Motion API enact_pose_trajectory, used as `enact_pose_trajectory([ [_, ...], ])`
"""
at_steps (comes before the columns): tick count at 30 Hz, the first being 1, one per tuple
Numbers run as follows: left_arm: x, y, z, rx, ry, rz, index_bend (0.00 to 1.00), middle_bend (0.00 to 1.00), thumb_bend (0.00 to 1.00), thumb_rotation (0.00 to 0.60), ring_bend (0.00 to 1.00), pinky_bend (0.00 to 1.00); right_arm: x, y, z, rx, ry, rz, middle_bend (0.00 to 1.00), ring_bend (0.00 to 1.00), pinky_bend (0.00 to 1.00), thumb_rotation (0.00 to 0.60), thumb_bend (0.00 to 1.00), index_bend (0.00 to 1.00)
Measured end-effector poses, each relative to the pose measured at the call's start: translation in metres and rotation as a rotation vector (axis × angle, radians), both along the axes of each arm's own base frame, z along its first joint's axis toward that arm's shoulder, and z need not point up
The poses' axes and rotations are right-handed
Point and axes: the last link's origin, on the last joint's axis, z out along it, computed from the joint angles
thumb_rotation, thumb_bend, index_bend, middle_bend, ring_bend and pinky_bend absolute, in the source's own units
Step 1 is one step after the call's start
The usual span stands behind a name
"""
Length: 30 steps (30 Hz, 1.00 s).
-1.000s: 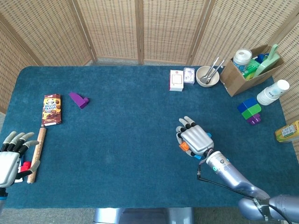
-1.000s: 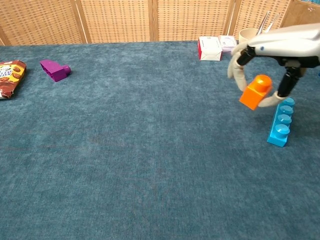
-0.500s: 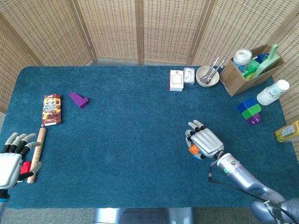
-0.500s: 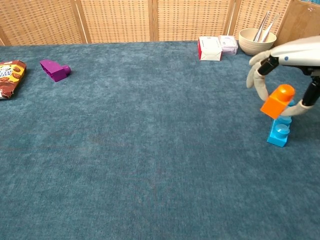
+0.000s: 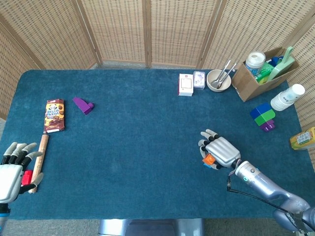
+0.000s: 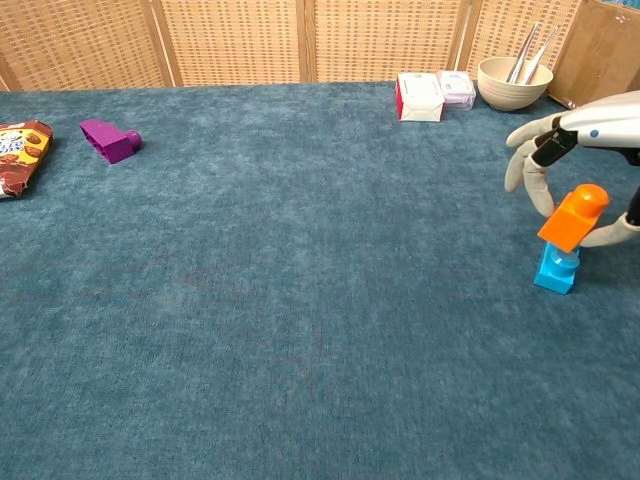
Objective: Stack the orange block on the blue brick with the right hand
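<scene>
Orange block (image 6: 573, 217) is being held, tilted, in the right hand (image 6: 578, 152), pinched between its fingers directly over the near end of the blue brick (image 6: 556, 271), which is lying on the blue cloth table (image 6: 300, 300). The block appears to be just above the brick's near studs, not yet touching them. Because the block is tilting, pressing now is risking a skewed fit or tipping the brick. Compared with a second ago, the hand is carrying the block further right and lower. The left hand (image 5: 12, 169) is hovering open, fingers apart, near a wooden stick (image 5: 39, 160).
</scene>
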Motion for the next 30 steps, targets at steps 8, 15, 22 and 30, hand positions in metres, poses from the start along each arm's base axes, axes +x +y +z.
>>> enact_pose_trajectory([
  [8,0.003,-0.002,0.000,0.004,0.003,-0.001,0.30,0.19,0.33,0.600,0.14,0.07,-0.010,0.002,0.000,0.014,0.004,0.023,0.28,0.06,0.08,0.600,0.20,0.63],
  [15,0.005,-0.003,-0.001,0.003,0.004,0.001,0.30,0.19,0.33,0.600,0.14,0.07,-0.013,-0.001,-0.002,0.006,0.014,0.038,0.28,0.06,0.08,0.600,0.19,0.63],
  [22,0.007,-0.002,-0.001,0.005,0.007,-0.001,0.30,0.19,0.33,0.600,0.14,0.07,-0.020,-0.002,-0.002,-0.004,0.029,0.037,0.28,0.06,0.08,0.600,0.19,0.63],
  [30,0.009,-0.001,-0.003,0.000,0.008,-0.006,0.30,0.18,0.33,0.600,0.14,0.07,-0.025,-0.001,0.001,-0.007,0.040,0.031,0.28,0.06,0.08,0.600,0.18,0.63],
])
